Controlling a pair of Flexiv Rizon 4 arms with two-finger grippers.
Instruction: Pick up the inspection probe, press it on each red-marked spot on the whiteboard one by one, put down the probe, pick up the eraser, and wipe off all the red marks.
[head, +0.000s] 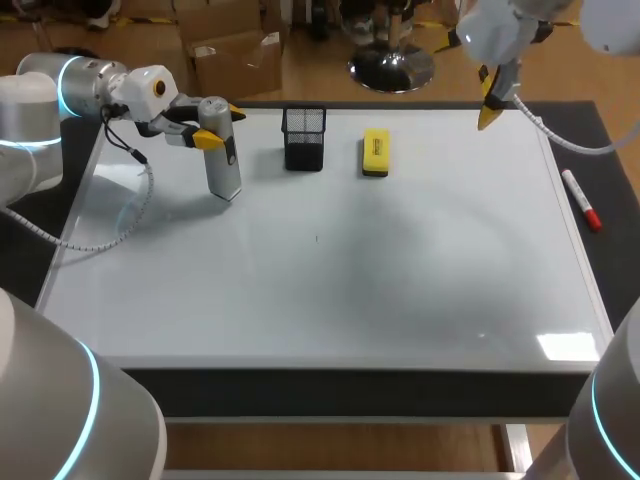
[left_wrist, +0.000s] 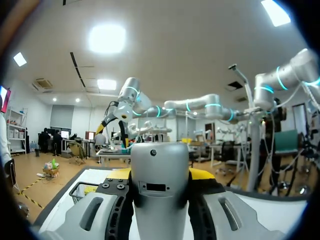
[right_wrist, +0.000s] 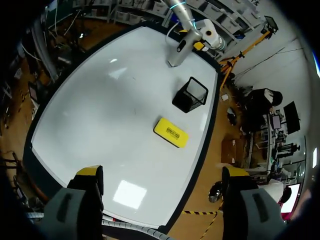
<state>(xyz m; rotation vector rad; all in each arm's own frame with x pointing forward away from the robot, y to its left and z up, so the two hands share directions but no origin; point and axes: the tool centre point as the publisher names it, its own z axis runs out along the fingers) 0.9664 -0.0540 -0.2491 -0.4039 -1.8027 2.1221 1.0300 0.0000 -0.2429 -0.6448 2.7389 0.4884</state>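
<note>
The left gripper (head: 220, 127) is at the far left part of the whiteboard (head: 400, 280). It is clenched on the upper end of the grey probe (head: 223, 160). In the left wrist view the probe (left_wrist: 160, 185) stands between the two yellow fingertips (left_wrist: 202, 174), and they press it from both sides. The probe hangs down a little tilted and its lower end is at the surface of the board; I cannot tell if it really touches.

To the right of the probe, near the far edge, stands a black mesh holder (head: 304, 138). Just beside it on the right, but apart from it, the yellow eraser (head: 375, 153) lies flat on the board.

The right gripper (head: 489, 105) hangs high over the far right corner of the board. In the right wrist view its jaws are released, the fingers (right_wrist: 90, 177) stand wide apart with nothing between them, and the eraser (right_wrist: 171, 132) and the holder (right_wrist: 190, 95) are well ahead of it.

A marker (head: 581, 200) with a red cap lies at the right edge of the board. A small thin dark mark (head: 317, 237) is near the middle of the board.
</note>
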